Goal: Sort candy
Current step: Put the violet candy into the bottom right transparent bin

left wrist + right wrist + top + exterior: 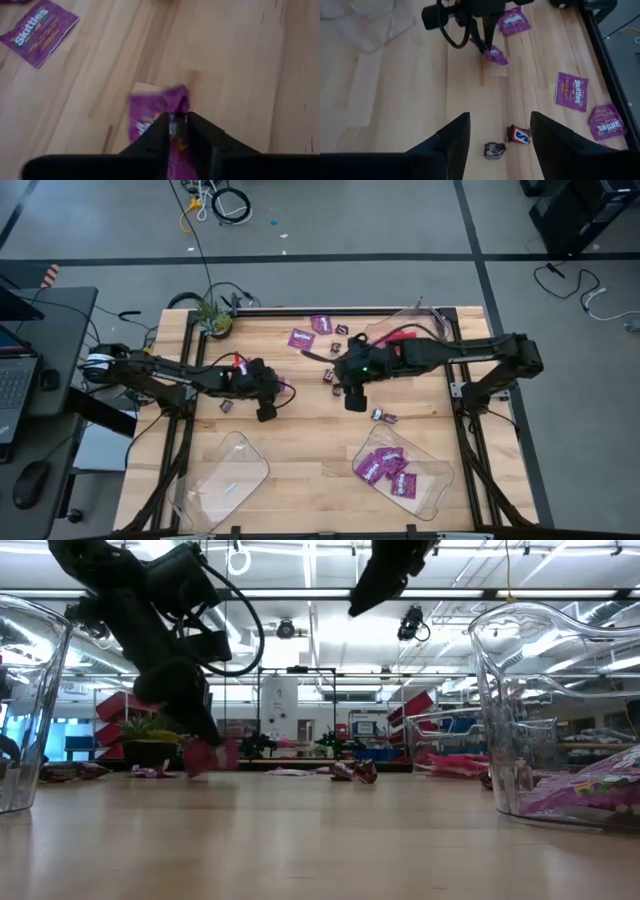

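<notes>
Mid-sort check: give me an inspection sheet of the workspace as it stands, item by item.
Surface: light wooden slatted table, bare between items.
Job's things: flat shiny purple candy packets loose at the far side; more piled in the clear plastic tray on the right; small dark wrapped pieces near the middle.
Clutter: empty clear plastic tray on the left; small potted plant at the far left corner.
Grippers: left gripper pinching a purple packet just above the table; right gripper open, above the dark pieces.
Cables: loops on the floor beyond the table.
Surroundings: desk with laptop at left.
</notes>
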